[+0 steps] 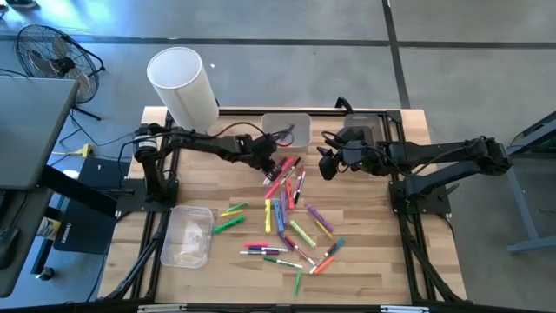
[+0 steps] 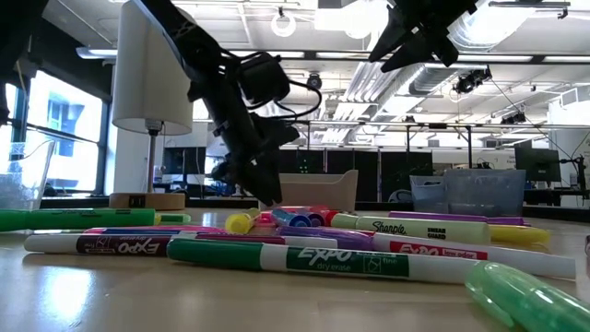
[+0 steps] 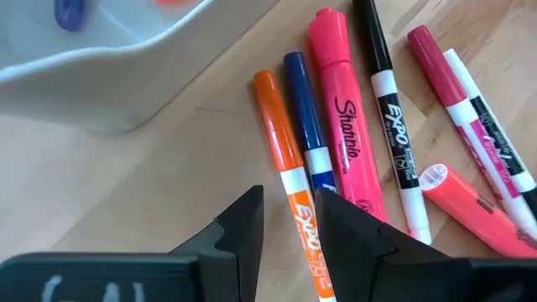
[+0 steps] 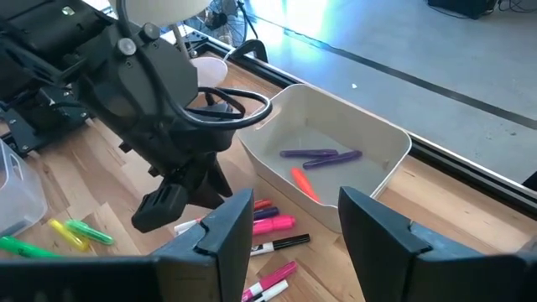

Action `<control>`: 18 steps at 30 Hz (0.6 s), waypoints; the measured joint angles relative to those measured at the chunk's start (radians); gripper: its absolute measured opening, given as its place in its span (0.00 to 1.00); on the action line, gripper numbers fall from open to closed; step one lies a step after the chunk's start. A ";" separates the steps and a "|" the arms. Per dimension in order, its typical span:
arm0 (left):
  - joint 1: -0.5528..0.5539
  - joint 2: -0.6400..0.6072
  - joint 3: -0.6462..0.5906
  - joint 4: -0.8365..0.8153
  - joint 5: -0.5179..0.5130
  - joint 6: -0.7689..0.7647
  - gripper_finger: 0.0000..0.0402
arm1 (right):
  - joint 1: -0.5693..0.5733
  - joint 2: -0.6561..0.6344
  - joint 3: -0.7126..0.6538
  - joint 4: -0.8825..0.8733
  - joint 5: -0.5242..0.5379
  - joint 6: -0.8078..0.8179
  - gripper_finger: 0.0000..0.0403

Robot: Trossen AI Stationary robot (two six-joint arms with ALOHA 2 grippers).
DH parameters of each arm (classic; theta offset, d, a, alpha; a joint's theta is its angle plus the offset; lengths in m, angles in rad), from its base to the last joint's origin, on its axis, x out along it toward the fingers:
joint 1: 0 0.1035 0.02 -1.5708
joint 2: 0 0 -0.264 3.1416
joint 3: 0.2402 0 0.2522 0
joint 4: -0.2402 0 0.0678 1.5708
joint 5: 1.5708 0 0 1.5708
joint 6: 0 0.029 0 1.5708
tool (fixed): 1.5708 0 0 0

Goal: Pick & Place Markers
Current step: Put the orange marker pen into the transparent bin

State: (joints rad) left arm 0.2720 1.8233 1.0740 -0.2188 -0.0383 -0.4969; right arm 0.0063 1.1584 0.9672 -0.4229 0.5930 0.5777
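Note:
Many markers [image 1: 291,217] lie scattered flat on the middle of the wooden table. A clear bin [image 1: 287,129] at the far edge holds two purple markers [image 4: 319,155] and an orange one [image 4: 304,183]. My left gripper [image 1: 271,167] is down at the table in front of that bin, open by a narrow gap. Its fingers stand on either side of an orange EXPO marker [image 3: 285,151], which lies beside a blue marker [image 3: 304,117] and a pink Sharpie [image 3: 344,109]. My right gripper [image 1: 327,165] is open, empty, and raised above the table [image 2: 415,41].
A second clear bin [image 1: 187,235] sits at the table's near left. A third [image 2: 470,194] stands at the far right. A tall white cylinder [image 1: 182,83] stands at the far left corner. In the low view, markers [image 2: 304,254] lie close along the near edge.

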 joint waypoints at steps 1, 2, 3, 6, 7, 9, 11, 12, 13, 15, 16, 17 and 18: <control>0.000 0.000 0.000 0.000 -0.005 0.002 0.27 | 0.000 0.000 0.000 0.000 0.000 -0.001 0.41; -0.003 0.000 0.000 0.000 -0.012 0.002 0.27 | 0.000 0.000 0.000 0.000 0.000 -0.001 0.41; -0.009 0.000 0.000 0.000 -0.016 0.002 0.27 | 0.000 0.000 0.000 0.000 0.000 -0.002 0.41; -0.019 0.006 0.001 0.001 -0.039 0.002 0.27 | 0.000 0.000 0.000 -0.001 0.000 -0.002 0.41; -0.022 0.012 0.002 0.002 -0.049 0.002 0.27 | 0.000 0.000 0.000 -0.001 0.000 -0.002 0.41; -0.025 0.017 0.001 -0.022 -0.062 0.002 0.27 | 0.000 0.000 0.000 -0.001 0.000 -0.002 0.41; -0.025 0.016 0.001 -0.020 -0.065 0.002 0.27 | 0.000 0.000 0.000 0.000 0.000 -0.002 0.41; -0.025 0.021 0.001 -0.018 -0.068 0.002 0.27 | 0.000 0.000 0.000 0.000 0.000 -0.002 0.41; -0.025 0.034 0.001 -0.010 -0.070 0.001 0.27 | 0.000 0.000 0.000 0.000 0.000 -0.002 0.41; -0.024 0.047 0.003 -0.013 -0.072 -0.007 0.27 | 0.000 0.000 0.000 0.000 -0.001 -0.002 0.41; -0.024 0.046 0.003 -0.020 -0.070 -0.007 0.27 | 0.000 0.000 0.000 0.000 -0.001 0.000 0.41; -0.025 0.051 0.003 -0.021 -0.072 -0.006 0.27 | 0.000 0.000 0.000 0.000 -0.001 0.003 0.41; -0.025 0.053 0.003 -0.021 -0.071 -0.006 0.27 | 0.000 0.000 0.000 -0.001 -0.001 0.005 0.41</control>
State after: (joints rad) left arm 0.2474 1.8762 1.0775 -0.2401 -0.1091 -0.5031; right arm 0.0063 1.1584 0.9668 -0.4234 0.5917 0.5827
